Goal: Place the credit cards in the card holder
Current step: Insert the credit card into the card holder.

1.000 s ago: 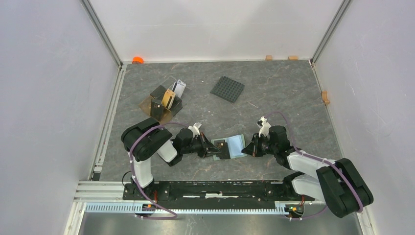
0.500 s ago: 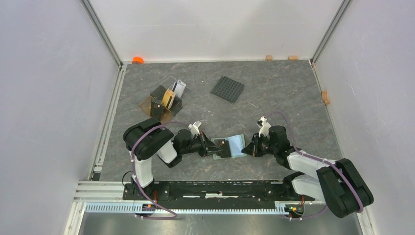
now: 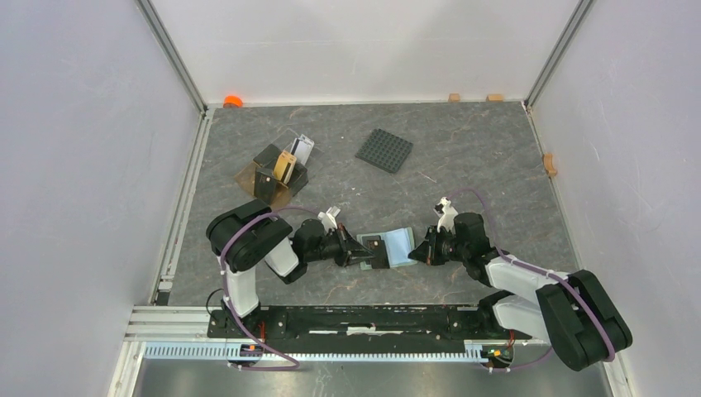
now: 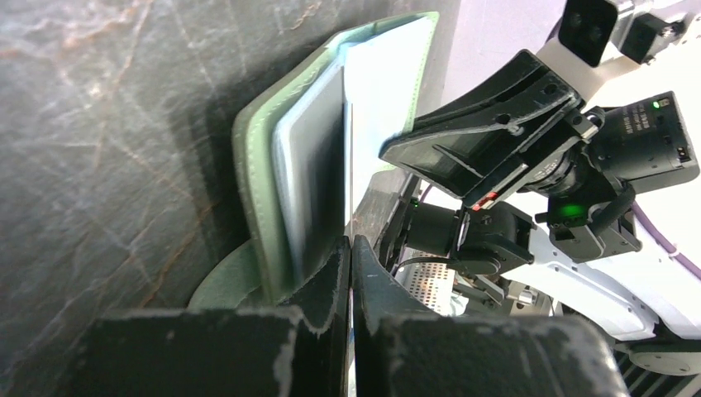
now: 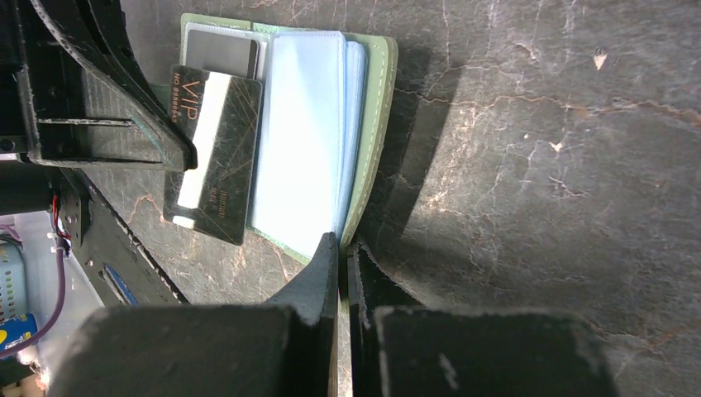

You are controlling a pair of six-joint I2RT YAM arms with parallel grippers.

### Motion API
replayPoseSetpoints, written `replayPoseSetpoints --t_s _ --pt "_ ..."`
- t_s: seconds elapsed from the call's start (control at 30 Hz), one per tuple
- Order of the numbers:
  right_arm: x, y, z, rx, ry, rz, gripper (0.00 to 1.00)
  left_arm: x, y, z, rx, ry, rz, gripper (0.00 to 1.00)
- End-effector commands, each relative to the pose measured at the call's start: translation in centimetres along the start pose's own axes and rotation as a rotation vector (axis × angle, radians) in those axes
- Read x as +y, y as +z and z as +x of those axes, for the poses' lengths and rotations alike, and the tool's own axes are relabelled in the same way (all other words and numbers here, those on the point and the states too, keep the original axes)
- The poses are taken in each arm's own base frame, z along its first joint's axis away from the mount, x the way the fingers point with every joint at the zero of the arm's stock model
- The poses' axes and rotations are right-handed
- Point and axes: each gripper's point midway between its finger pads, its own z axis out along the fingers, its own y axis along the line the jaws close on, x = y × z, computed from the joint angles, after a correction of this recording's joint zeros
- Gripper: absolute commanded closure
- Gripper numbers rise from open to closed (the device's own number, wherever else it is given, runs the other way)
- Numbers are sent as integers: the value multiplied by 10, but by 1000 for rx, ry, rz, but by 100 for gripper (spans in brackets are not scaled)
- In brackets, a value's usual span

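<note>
Card holder (image 5: 302, 124) open, blue-lined; left pincer (image 4: 350, 241) pinches black card (image 5: 216, 157), right pincer (image 5: 340, 241) its edge.

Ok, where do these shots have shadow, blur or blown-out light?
Right wrist view: the pale sage-green folding card holder casts a dark shadow rightward in frame on the grey marbled table; the black VIP plastic card is sharp, the right pincer blurred. Left wrist view: the wall behind is washed out white. Top view: even, soft light.
</note>
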Motion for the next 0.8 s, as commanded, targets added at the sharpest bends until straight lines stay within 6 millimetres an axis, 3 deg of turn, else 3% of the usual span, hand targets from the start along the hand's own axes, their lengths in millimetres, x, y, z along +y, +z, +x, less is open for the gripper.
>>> replayPoseSetpoints --t_s 0.0,0.33,0.77 --pt "-7 -2 7 29 -6 40 100 6 3 -2 -12 11 -29 98" --pt "-8 -1 8 30 -7 41 100 4 11 -5 -5 36 1 98" --pt "-6 -2 6 26 -9 37 100 25 17 -4 10 44 -74 98"
